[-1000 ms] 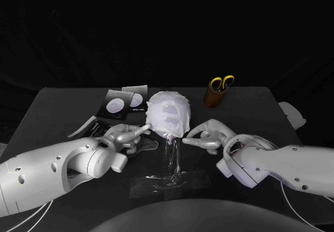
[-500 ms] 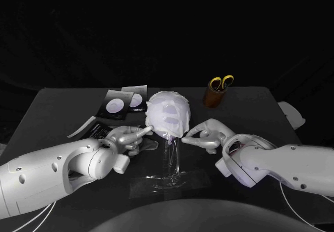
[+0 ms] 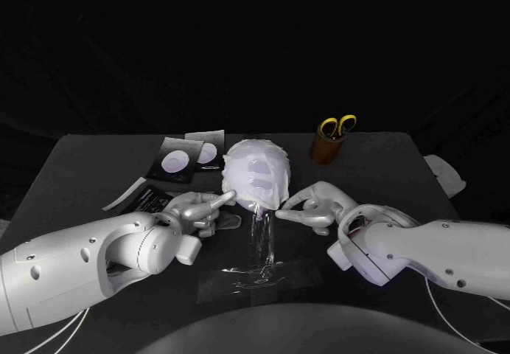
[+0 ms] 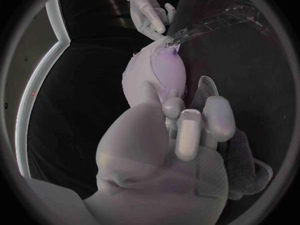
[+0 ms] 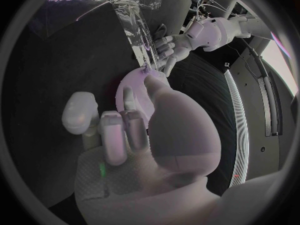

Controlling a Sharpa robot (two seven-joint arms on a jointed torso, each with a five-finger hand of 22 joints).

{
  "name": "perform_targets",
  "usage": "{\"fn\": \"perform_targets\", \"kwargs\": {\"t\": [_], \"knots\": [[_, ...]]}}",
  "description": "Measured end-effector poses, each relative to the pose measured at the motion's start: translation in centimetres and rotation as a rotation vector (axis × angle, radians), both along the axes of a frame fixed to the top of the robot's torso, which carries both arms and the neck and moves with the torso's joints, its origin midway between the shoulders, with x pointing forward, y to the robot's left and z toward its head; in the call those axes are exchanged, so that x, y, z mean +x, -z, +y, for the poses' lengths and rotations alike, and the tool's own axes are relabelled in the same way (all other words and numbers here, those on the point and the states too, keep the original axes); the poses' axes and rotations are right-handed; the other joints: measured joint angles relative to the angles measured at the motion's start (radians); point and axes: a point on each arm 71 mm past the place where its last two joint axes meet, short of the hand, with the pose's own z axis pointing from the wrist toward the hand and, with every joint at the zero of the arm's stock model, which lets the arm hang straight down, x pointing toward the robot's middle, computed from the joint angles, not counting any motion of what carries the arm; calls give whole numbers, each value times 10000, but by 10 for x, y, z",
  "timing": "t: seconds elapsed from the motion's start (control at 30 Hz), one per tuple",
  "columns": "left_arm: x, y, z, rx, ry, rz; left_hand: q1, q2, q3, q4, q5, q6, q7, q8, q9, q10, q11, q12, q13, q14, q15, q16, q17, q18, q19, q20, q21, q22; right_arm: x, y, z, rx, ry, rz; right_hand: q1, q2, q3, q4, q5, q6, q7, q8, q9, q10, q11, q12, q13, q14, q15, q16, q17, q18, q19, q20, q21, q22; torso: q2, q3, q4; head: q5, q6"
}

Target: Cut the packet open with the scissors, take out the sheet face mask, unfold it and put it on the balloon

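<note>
Scissors (image 3: 339, 125) in cup (image 3: 325, 150), opened packet (image 3: 173, 160) beside mask (image 3: 257, 173)

A black table (image 3: 85, 158) stands before a black cloth backdrop (image 3: 255, 59) that closes off the whole far side of the scene. The tabletop is matt and dark grey, its far edge running straight across and its side edges spreading toward the camera. Faint folds show in the cloth near the table's far corners. Light falls on the tabletop, while the backdrop behind is almost wholly dark.
</note>
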Motion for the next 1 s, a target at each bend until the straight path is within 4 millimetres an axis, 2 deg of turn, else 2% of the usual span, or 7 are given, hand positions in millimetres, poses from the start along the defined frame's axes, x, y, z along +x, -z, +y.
{"fn": "perform_targets", "kwargs": {"t": [0.37, 0.6, 0.73, 0.77, 1.0], "knots": [[-2, -2, -4, -178, 23, 23, -80, 21, -169, -10, 0, 13, -7, 0, -19, 72, 70, 67, 212, 1, 3, -1, 2, 0, 35, 36, 77, 123, 0, 0, 1, 35, -6, 9, 0, 0, 0, 0, 0, 32, -33, 0, -3, -8, -8, -1, 5, -1, 1, -28, 8, -62, -1, 1, -1, 8, -6, 0, 3, -14, 0], [-2, -2, -5, -226, 18, 3, -8, 93, -224, -66, 1, 261, -45, -1, -25, 166, 88, 117, 214, 17, 19, -1, 3, -2, 108, 36, 128, 197, 1, 1, 1, 43, -3, 11, -1, 0, -27, -27, 0, 32, -33, 0, -5, -8, -9, -2, 7, -1, 1, 7, 8, -64, -2, 1, -2, 7, -6, 0, 3, -16, 0], [-2, -3, -6, -244, -26, -47, 164, 266, -224, -66, 1, 436, -75, -1, -27, 215, 77, 118, 510, 22, 25, 36, 5, -31, 139, 6, 190, 252, 1, 1, 1, 49, -3, 12, 39, 41, -56, 1, 0, 32, -33, 0, -6, -8, -9, -3, 9, -1, 1, 7, 7, -64, -2, 1, -2, 6, -4, -1, 3, -24, 0], [-2, -3, -6, -249, -49, -64, 251, 352, -221, -69, 1, 518, -87, -1, -29, 249, 111, 117, 811, 31, 36, 60, 5, -63, 156, -11, 192, 267, 1, 1, 1, 50, -3, 12, 39, 41, -56, 1, 0, 32, -33, 0, -6, -9, -9, -3, 9, -2, 1, 7, 8, -65, -2, 1, -2, 7, -4, -2, 3, -25, 0], [-1, -4, -7, -300, -243, -231, 792, 756, -83, -207, 1, 951, -229, -1, -31, 272, 134, 118, 863, -37, -9, 80, 6, -72, 216, -71, 263, 400, 1, 1, 1, 52, 3, 12, 39, 41, -56, 1, 0, 32, -34, 0, -8, -9, -9, 43, 7, -2, 1, 2, -1, -66, -2, 1, -3, 11, -5, -4, 3, -27, 0]]}}
